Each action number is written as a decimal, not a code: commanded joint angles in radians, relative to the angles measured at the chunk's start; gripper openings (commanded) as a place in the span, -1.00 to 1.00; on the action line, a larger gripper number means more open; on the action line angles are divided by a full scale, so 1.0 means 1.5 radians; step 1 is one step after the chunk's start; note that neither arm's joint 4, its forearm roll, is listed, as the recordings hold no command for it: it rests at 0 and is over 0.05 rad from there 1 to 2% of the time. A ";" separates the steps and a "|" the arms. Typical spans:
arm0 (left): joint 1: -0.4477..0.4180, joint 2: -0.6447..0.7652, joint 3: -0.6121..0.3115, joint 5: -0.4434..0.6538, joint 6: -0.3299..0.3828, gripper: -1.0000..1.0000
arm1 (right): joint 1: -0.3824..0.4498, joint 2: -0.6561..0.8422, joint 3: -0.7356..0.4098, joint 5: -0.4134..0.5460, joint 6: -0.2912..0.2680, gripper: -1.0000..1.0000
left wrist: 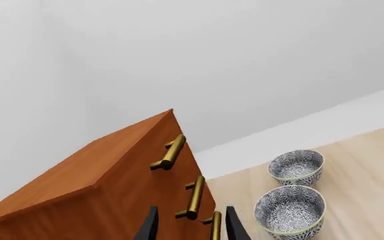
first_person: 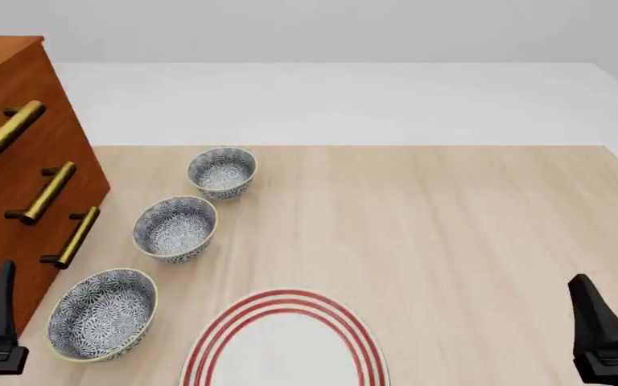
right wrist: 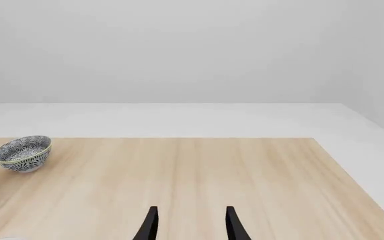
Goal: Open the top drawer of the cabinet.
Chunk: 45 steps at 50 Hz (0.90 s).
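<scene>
At far left: we see the cabinet [first_person: 14, 161] on the worktop [first_person: 449, 225], its three brass handles facing right in the front view.
Top drawer: the top drawer [first_person: 25, 104] is the highest, its brass bar handle [first_person: 6, 131] above the two lower handles; we see no gap around it, so it looks closed.
Left gripper: our left gripper [left wrist: 190, 226] sits low beside the cabinet's near corner, fingers apart and holding nothing; the top handle lies ahead of it and higher, well apart.
Bowls: three patterned bowls [first_person: 175, 227] stand in a row just right of the cabinet, beside the drawer fronts.
Plate: a red-ringed plate [first_person: 282, 342] lies at the near edge.
Right gripper: our right gripper [right wrist: 190, 225] is spread and empty over bare wood, well apart from the cabinet.
</scene>
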<state>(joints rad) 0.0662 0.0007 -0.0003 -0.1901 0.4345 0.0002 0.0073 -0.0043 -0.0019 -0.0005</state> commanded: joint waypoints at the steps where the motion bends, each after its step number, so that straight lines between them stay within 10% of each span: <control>1: 0.010 0.000 0.000 -0.043 0.082 1.00 | 0.000 0.000 0.000 0.000 0.000 1.00; 45: -0.013 0.013 0.000 -0.075 0.309 1.00 | 0.000 0.000 0.000 0.000 0.000 1.00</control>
<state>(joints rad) 0.0542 0.0076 -0.0002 -0.2907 0.8253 0.0002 0.0072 -0.0043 -0.0019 -0.0005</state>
